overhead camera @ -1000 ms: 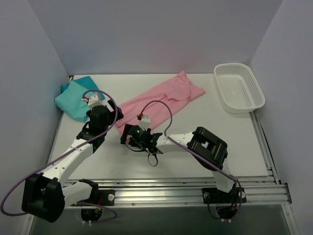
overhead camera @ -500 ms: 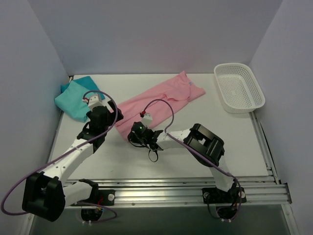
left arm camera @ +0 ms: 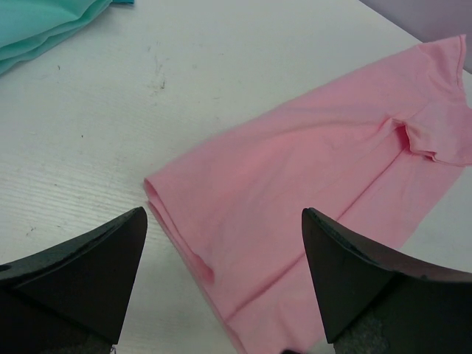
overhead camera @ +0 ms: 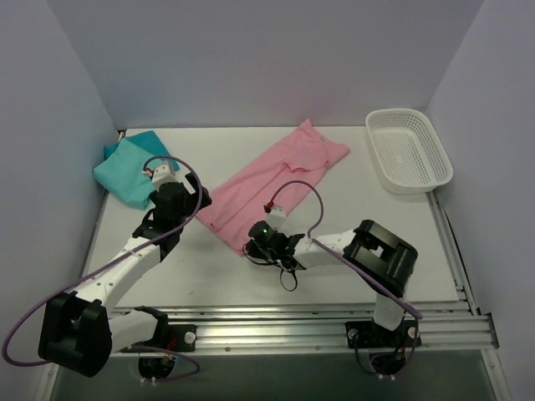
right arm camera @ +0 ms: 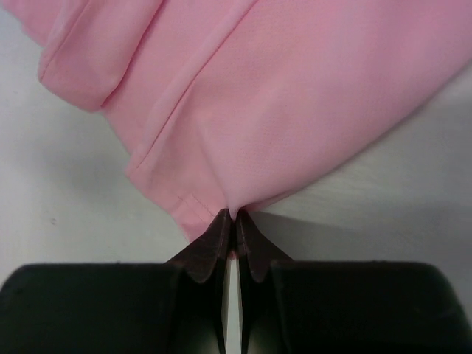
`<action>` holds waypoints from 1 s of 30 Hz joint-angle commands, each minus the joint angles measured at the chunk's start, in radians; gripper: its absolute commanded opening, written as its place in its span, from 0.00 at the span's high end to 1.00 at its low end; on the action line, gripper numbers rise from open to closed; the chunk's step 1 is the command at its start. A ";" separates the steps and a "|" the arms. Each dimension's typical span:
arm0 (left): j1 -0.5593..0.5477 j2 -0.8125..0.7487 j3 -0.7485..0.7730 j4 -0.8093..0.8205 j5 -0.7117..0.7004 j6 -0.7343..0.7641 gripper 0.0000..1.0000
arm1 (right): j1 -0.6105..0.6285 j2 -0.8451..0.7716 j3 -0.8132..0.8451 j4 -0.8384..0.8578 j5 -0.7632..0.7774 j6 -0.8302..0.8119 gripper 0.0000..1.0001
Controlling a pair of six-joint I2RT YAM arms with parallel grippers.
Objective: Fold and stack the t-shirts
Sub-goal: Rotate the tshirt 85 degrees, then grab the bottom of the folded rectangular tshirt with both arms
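Observation:
The pink t-shirt (overhead camera: 276, 175) lies in a long diagonal band from the table's middle toward the back right. My right gripper (overhead camera: 256, 247) is shut on its near hem, and in the right wrist view the fingertips (right arm camera: 234, 215) pinch a fold of the pink t-shirt (right arm camera: 295, 88). The teal t-shirt (overhead camera: 127, 169) lies folded at the back left. My left gripper (overhead camera: 194, 197) hovers open between the two shirts. In the left wrist view the left gripper (left arm camera: 223, 215) stands wide above the corner of the pink t-shirt (left arm camera: 317, 169), holding nothing, with the teal t-shirt (left arm camera: 44, 22) at the top left.
A white mesh basket (overhead camera: 398, 112) stands at the back right corner. Purple-grey walls close in the table on three sides. The right arm's cable loops over the table just in front of the pink shirt.
My right gripper has shut on the pink t-shirt's near edge and moved right and toward the front, dragging that end with it. The left arm has stayed put.

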 commanded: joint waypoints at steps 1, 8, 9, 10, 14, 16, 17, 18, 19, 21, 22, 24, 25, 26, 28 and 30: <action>0.002 -0.012 -0.017 0.039 0.033 -0.016 0.05 | 0.006 -0.219 -0.110 -0.223 0.105 0.019 1.00; -0.033 -0.083 -0.067 -0.004 0.132 -0.120 0.05 | -0.001 -0.665 -0.275 -0.618 0.328 0.102 1.00; -0.047 -0.089 -0.073 -0.018 0.133 -0.128 0.05 | -0.008 -0.711 -0.287 -0.662 0.345 0.114 1.00; -0.079 -0.094 -0.080 -0.020 0.132 -0.136 0.05 | -0.015 -0.798 -0.308 -0.739 0.359 0.134 1.00; -0.160 -0.094 -0.138 -0.058 0.116 -0.157 0.05 | -0.072 -0.947 -0.359 -0.830 0.385 0.154 0.94; -0.200 -0.092 -0.161 -0.038 0.121 -0.186 0.05 | -0.110 -0.951 -0.368 -0.818 0.360 0.127 0.47; -0.249 -0.094 -0.172 -0.038 0.121 -0.194 0.04 | -0.115 -0.935 -0.361 -0.822 0.356 0.125 0.24; -0.276 -0.094 -0.182 -0.003 0.115 -0.211 0.04 | -0.118 -0.894 -0.350 -0.836 0.373 0.134 0.00; -0.303 -0.094 -0.182 -0.007 0.104 -0.220 0.04 | -0.115 -0.874 -0.336 -0.871 0.387 0.143 0.00; -0.381 -0.094 -0.173 -0.020 0.071 -0.239 0.04 | -0.109 -0.831 -0.306 -0.905 0.405 0.158 0.00; -0.409 -0.092 -0.169 -0.020 0.057 -0.243 0.04 | -0.097 -0.828 -0.301 -0.911 0.421 0.163 0.00; -0.483 -0.089 -0.159 -0.078 0.032 -0.257 0.04 | -0.081 -0.854 -0.295 -0.936 0.425 0.181 0.00; -0.507 -0.088 -0.161 -0.084 0.011 -0.263 0.04 | -0.065 -0.868 -0.296 -0.945 0.428 0.191 0.00; -0.530 -0.086 -0.164 -0.095 -0.003 -0.274 0.04 | -0.055 -0.883 -0.302 -0.957 0.427 0.211 0.00; -0.586 -0.078 -0.179 -0.086 -0.023 -0.309 0.04 | -0.037 -0.926 -0.316 -0.983 0.406 0.232 0.00; -0.636 -0.060 -0.185 -0.073 -0.035 -0.338 0.04 | -0.009 -0.961 -0.344 -0.999 0.381 0.264 0.00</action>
